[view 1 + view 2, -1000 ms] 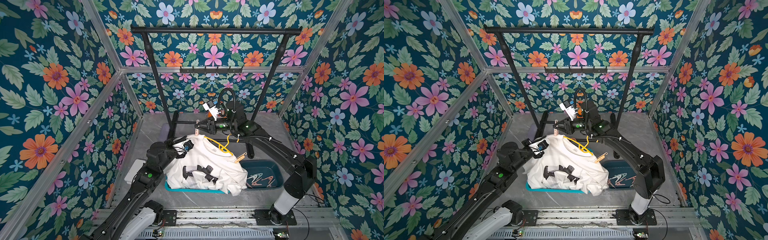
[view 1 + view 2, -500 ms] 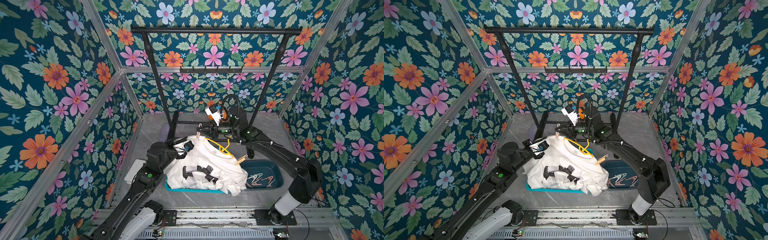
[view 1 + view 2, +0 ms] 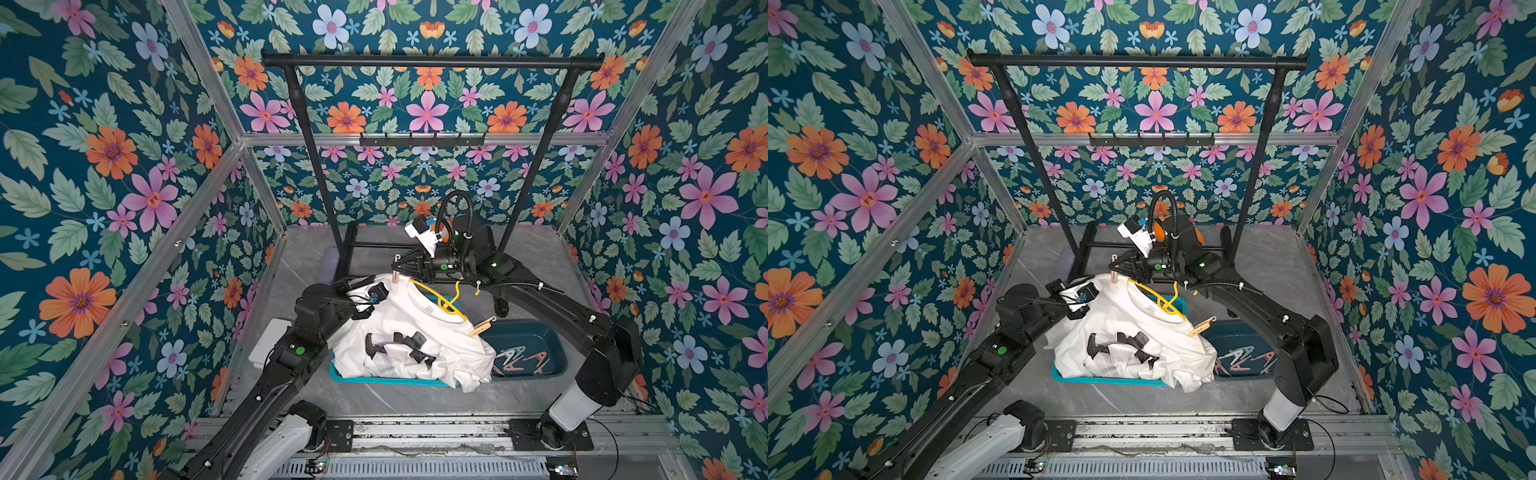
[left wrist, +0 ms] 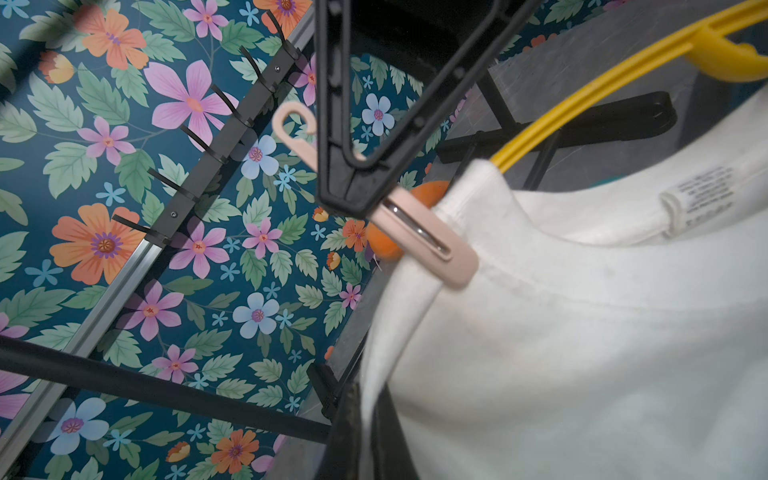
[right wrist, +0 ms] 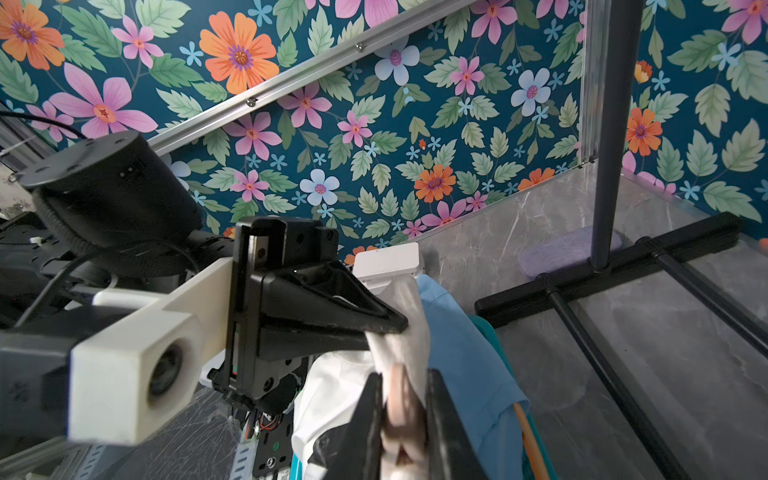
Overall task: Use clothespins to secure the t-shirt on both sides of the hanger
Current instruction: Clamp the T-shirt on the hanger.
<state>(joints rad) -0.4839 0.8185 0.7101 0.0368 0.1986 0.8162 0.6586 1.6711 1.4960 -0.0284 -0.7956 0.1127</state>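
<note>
The pink clothespin [image 4: 419, 237] is risking a bite on cloth alone, missing the yellow hanger [image 4: 723, 62], if the right hand [image 4: 353, 191] is letting go while the fold is slack. It is sitting at the t-shirt's [image 4: 582, 353] far-left shoulder, its tail clamped in that nearly closed hand. Just beside it, the left hand [image 5: 395, 328] is pinching the fabric tight.

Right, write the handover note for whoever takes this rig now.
Left gripper: shut on the white t-shirt, pinching shoulder fabric.
Right gripper: shut on a pale pink plastic clothespin, its prongs over the shirt edge beside the yellow plastic hanger.
Done: beige clothespin clipped at the other shoulder.
Left: check the pink one bites, then release.
Spare clothespins lie in the dark teal tub.
</note>
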